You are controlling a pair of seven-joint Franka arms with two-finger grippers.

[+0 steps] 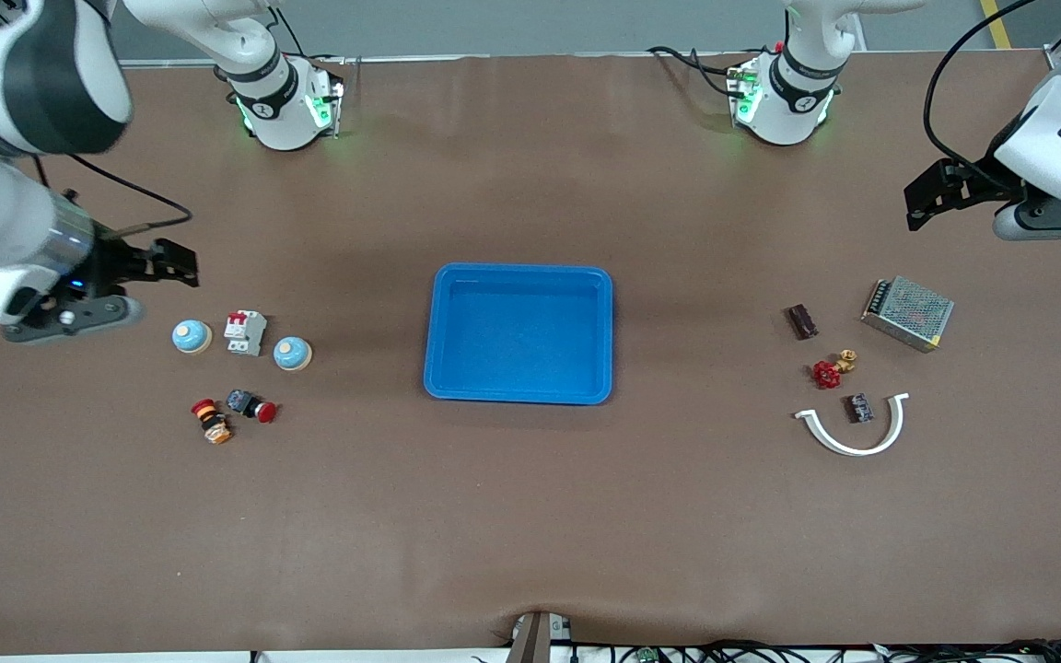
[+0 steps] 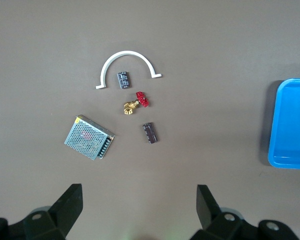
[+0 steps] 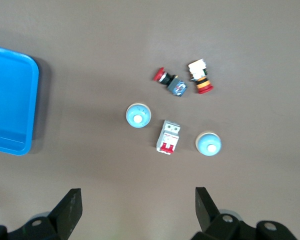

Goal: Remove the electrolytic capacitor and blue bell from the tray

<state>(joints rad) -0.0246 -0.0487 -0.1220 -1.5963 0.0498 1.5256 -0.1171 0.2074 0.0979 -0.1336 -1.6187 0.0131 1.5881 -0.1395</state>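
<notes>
Both grippers stand wide and hold nothing: the left gripper (image 1: 919, 204) hangs over bare table at the left arm's end, above the group of small parts there, and the right gripper (image 1: 182, 261) hangs over the right arm's end, just by its own group. From where I stand the tray (image 1: 443, 318) sits mid-table between the two groups, and it looks bare inside; nothing lies in it to take out. That is the trouble I would expect: two blue bells (image 1: 191, 336) (image 1: 292, 353) already rest on the mat toward the right arm's end, either side of a white and red circuit breaker (image 1: 245, 332), so an arm sent to fetch a bell from the tray would close on air, or take one off the mat instead. The small dark parts (image 1: 802, 321) (image 1: 858, 407) toward the left arm's end might be the capacitors, but I cannot tell; one lies inside the white curved clip (image 1: 853, 438), and a grab there could snag the clip or knock the red-handled brass valve (image 1: 832, 370) beside it. The front view alone shows the whole tray floor. The left wrist view gives only a corner of the tray but shows the metal mesh power supply (image 2: 89, 137) and the ridged top of the dark part beside it more plainly; the right wrist view shows the two red push buttons (image 3: 170, 81) (image 3: 200, 78) lying on their sides.
</notes>
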